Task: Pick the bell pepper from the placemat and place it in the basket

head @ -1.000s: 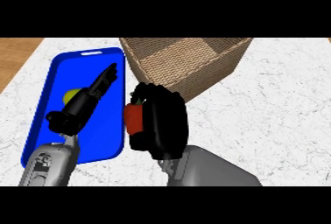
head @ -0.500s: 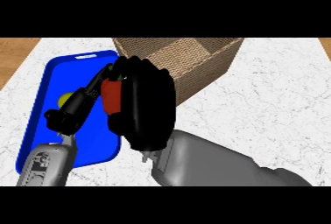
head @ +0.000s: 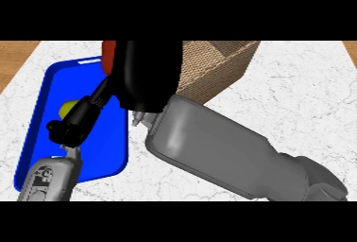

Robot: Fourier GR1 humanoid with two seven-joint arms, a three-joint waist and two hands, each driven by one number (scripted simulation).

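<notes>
The red bell pepper [head: 109,50] shows only as a thin red strip at the left edge of my right hand [head: 143,71], which is curled round it and hides most of it. That hand is raised close to the view, over the placemat's right edge and in front of the woven basket's left part. The blue placemat [head: 45,127] lies at the left. My left hand [head: 77,120] rests over the mat with its fingers straight.
A small yellow-green object [head: 67,109] lies on the placemat, partly hidden by my left hand. My grey right forearm [head: 223,151] covers much of the white marble counter [head: 300,104]. Wooden edges show at the far corners.
My right hand has risen with the bell pepper and moved up towards the basket, now filling more of the view. The left hand has stayed in place.
</notes>
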